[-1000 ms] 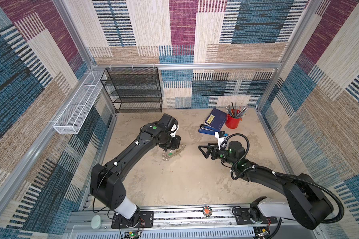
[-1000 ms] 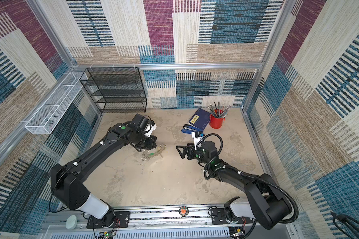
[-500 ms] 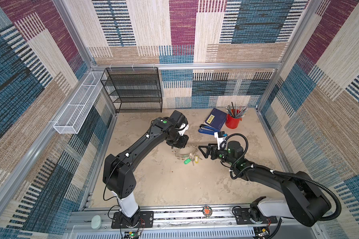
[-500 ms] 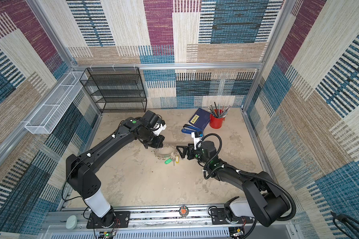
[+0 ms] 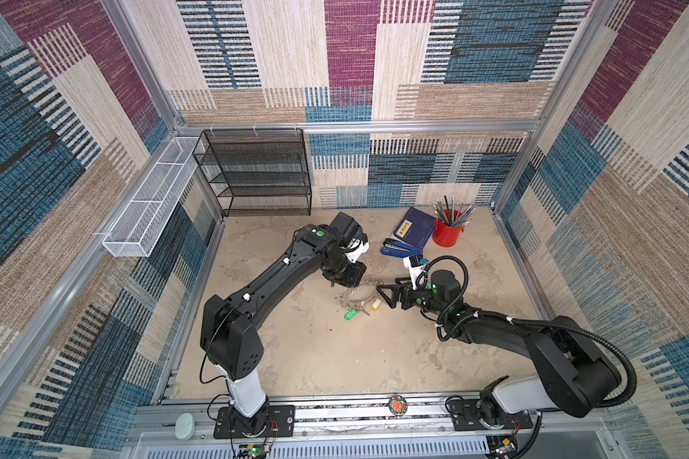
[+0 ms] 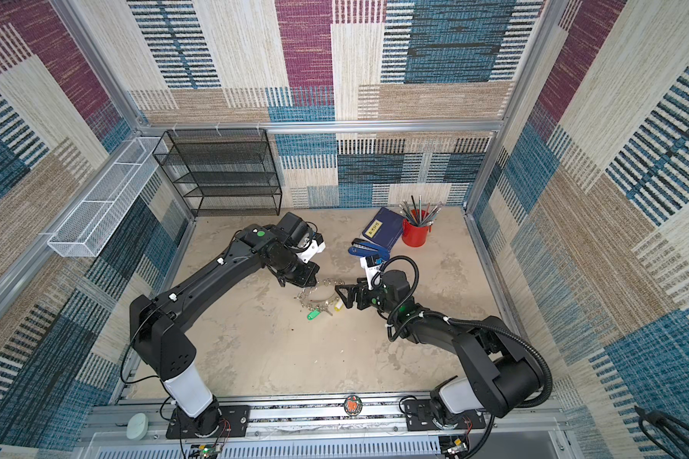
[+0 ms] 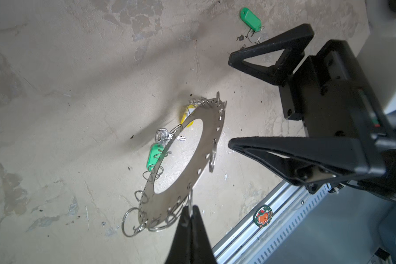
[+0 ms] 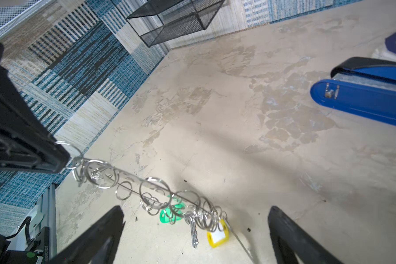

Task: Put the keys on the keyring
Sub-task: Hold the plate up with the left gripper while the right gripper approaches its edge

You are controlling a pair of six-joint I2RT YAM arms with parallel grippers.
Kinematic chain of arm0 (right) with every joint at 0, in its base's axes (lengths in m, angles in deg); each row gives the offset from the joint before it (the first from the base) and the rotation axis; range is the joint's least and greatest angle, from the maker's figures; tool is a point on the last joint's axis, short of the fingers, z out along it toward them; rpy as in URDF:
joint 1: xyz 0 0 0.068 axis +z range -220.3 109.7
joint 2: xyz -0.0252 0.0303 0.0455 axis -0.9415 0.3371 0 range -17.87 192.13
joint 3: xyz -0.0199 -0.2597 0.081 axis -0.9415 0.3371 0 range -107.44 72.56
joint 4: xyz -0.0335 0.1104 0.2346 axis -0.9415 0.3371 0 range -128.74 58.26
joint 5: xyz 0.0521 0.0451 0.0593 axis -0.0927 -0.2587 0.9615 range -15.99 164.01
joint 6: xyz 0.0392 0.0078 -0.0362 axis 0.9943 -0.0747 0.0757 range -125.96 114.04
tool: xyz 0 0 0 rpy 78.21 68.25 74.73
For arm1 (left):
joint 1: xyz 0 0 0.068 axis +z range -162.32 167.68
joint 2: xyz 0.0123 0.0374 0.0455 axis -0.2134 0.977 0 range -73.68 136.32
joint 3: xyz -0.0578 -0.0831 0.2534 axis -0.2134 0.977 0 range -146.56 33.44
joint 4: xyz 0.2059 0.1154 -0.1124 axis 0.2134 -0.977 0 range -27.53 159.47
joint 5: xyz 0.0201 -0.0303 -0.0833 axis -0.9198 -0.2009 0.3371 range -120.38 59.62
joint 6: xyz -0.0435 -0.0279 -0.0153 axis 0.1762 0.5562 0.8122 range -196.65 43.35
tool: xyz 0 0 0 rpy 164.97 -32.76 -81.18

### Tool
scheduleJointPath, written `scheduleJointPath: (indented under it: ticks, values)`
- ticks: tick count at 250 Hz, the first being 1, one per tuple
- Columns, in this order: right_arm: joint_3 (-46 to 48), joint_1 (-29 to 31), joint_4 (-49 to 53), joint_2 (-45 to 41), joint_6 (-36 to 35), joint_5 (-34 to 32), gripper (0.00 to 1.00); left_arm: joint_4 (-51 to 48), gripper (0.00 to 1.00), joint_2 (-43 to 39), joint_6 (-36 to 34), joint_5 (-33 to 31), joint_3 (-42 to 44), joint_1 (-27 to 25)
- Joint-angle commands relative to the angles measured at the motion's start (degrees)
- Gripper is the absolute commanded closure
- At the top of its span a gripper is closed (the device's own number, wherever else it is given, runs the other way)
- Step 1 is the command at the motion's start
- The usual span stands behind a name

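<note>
Carpet-patterned walls (image 5: 351, 51) enclose the mottled, scuffed bench (image 7: 78, 91). My left gripper (image 7: 191, 210) pinches a split ring (image 7: 189, 197), hanging the keyring (image 7: 212, 128) tilted, its tagged keys (image 8: 193, 228) touching down. My right gripper (image 5: 383, 296), jaws wide, waits beside; it should fetch the loose green-tagged key (image 7: 250, 19) while I hold steady.

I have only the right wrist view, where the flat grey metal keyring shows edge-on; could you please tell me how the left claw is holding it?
Observer: The left claw is shut on one small silver split ring at the rim of the flat grey metal keyring.
Operator: Thank you. Is the plate solid?
Observer: No, its middle is cut out wide; it is a broad flat ring.
Operator: Are any tags lying apart from it?
Observer: Yes, a bright green oblong plastic tag lies loose on the beige table, beside the open right claw.
</note>
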Motion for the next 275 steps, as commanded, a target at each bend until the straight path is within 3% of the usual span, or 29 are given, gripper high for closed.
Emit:
scheduleJointPath:
  ticks: [1, 54, 112, 224, 275]
  values:
    - [0.38, 0.60, -2.97, -1.38, -4.00, 0.88, 0.00, -2.92, 1.00, -0.81, -3.76, -1.50, -1.42, 0.00]
    - [5.49, 0.82, -12.27, -4.63, -7.75, 1.45, 0.00, -4.30, 1.00, -2.12, -4.98, -1.07, -2.46, -0.20]
    - [8.23, 1.91, -23.63, -4.05, -8.68, 10.59, 0.00, -4.34, 1.00, -4.28, -5.52, -0.59, -1.79, -0.94]
    - [7.17, 4.27, -21.09, -3.46, -12.09, 6.23, 0.01, -4.02, 1.00, -6.39, -6.11, 1.74, -0.81, -3.43]
    - [5.69, 5.36, -19.13, -2.62, -12.56, 8.19, 0.13, -3.50, 1.00, -6.84, -6.26, 2.02, -0.81, -3.96]
